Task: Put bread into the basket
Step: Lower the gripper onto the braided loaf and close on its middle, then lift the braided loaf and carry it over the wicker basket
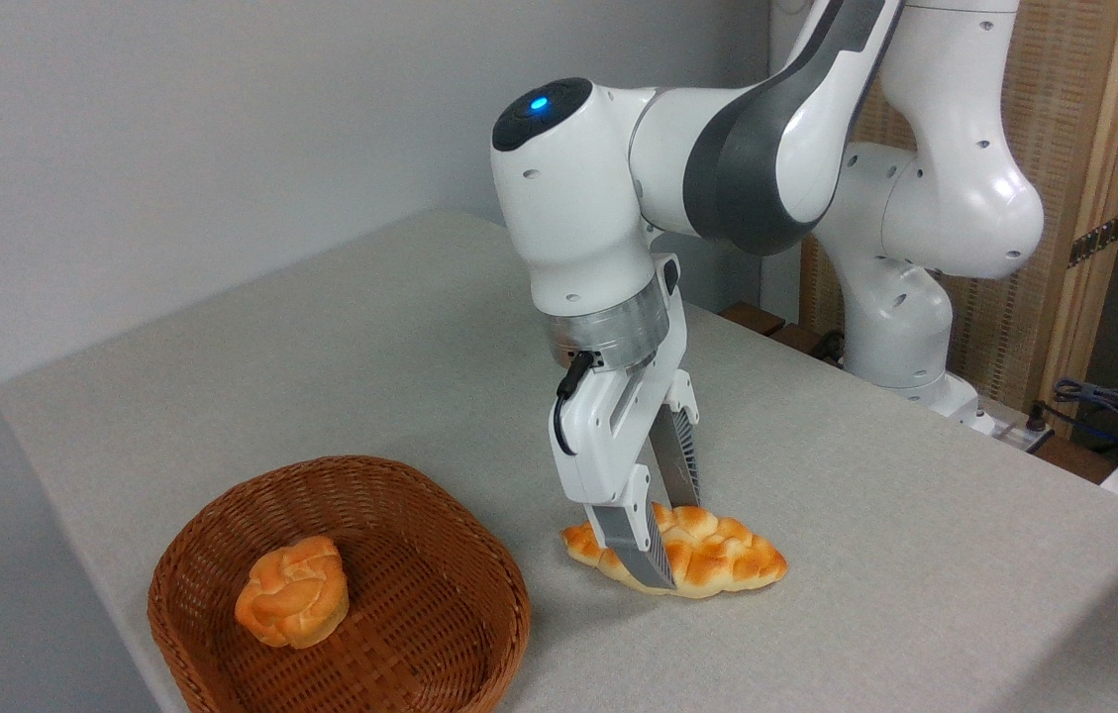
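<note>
Looking from the fixed camera: one view only, taken from the front of the desk.
Desk (pixel 341 337): it is wearing a pale grey cloth and carrying everything named below.
Bread (pixel 717 560): the long braided loaf is lying flat on the desk, just right of the basket and apart from it, not inside.
Claw (pixel 665 535): it is pointing down at the loaf's left half, tilted a little; one finger is standing in front of the loaf and the other behind it, so the jaws are straddling the bread with the crust between them. Whether they are pressing on it I cannot tell.
Basket (pixel 479 569): the brown wicker basket is sitting at the desk's near left corner.
Bun (pixel 292 591): a small round knotted bun is resting inside the basket, towards its left.
Arm (pixel 766 129): the white and grey arm is reaching in from the right, a blue light glowing on its wrist joint.
Writing: no brand or label is readable anywhere.
</note>
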### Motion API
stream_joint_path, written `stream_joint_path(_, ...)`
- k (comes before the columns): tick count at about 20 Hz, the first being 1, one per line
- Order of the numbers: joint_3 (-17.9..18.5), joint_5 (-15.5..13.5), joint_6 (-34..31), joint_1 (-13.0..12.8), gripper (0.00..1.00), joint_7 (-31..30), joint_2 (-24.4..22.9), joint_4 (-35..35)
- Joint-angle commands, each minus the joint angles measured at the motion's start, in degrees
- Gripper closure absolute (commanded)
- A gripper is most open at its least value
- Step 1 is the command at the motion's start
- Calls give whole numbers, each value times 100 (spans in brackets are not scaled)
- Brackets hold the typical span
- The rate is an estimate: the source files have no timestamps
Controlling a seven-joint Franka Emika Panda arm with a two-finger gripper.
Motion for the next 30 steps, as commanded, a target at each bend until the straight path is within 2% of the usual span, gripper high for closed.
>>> stream_joint_path(1,40,83,64,-30,76,144,-37,-80)
stream_joint_path(6,75,22,-111,-30,79,83,-80,78)
stream_joint_path(10,155,-312,-1454,-39,78,-452,-28,1139)
stream_joint_path(11,155,-452,-1700,-39,76,-715,16,1394)
stream_joint_path(12,155,-671,-1842,-39,68,-1083,86,1640)
stream_joint_path(15,155,-1497,-1844,-82,68,-2392,401,2265)
stream_joint_path(17,93,-1779,-1774,-92,68,-3148,674,2678)
stream_joint_path(19,41,-1964,-1397,-109,68,-3782,911,2960)
stream_joint_path(21,-117,-2149,-722,-109,68,-4458,1087,3066)
stream_joint_path(23,-267,-2167,-53,-109,68,-4917,1246,3084)
stream_joint_path(27,-461,-2036,581,-109,68,-4901,1536,3076)
stream_joint_path(28,-487,-1879,669,-118,63,-4831,1624,3076)
stream_joint_path(30,-610,-1318,749,-118,59,-4734,1773,3076)
